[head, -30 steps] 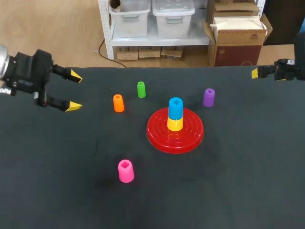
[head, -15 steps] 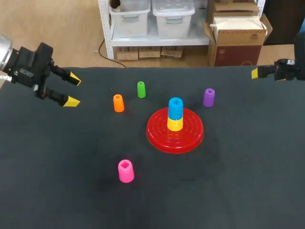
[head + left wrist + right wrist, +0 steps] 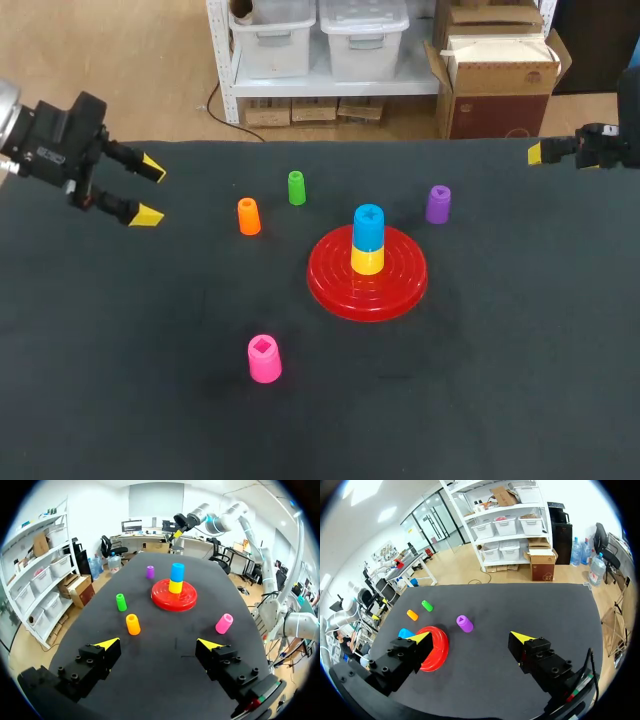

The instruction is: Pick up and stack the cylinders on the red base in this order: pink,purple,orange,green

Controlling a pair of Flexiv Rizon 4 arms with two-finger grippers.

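The red base (image 3: 335,285) lies mid-table with a blue cylinder (image 3: 368,227) stacked on a yellow one (image 3: 367,260). The pink cylinder (image 3: 264,358) stands alone near the front, left of the base. The orange cylinder (image 3: 248,216) and the green one (image 3: 296,187) stand behind it, and the purple one (image 3: 438,204) is at the base's far right. My left gripper (image 3: 149,191) hovers open over the far left, empty (image 3: 159,643), well short of the orange cylinder (image 3: 132,624) and the pink one (image 3: 224,623). My right gripper (image 3: 540,153) hangs open and empty (image 3: 470,636) at the far right edge, back from the purple cylinder (image 3: 465,623).
The black tabletop (image 3: 480,380) carries only these pieces. Seen from the left wrist, the green cylinder (image 3: 121,602), the purple one (image 3: 150,572) and the base (image 3: 165,600) lie beyond the orange one.
My left gripper has drawn back a little toward the left edge and has turned slightly. The right arm and all cylinders have stayed put.
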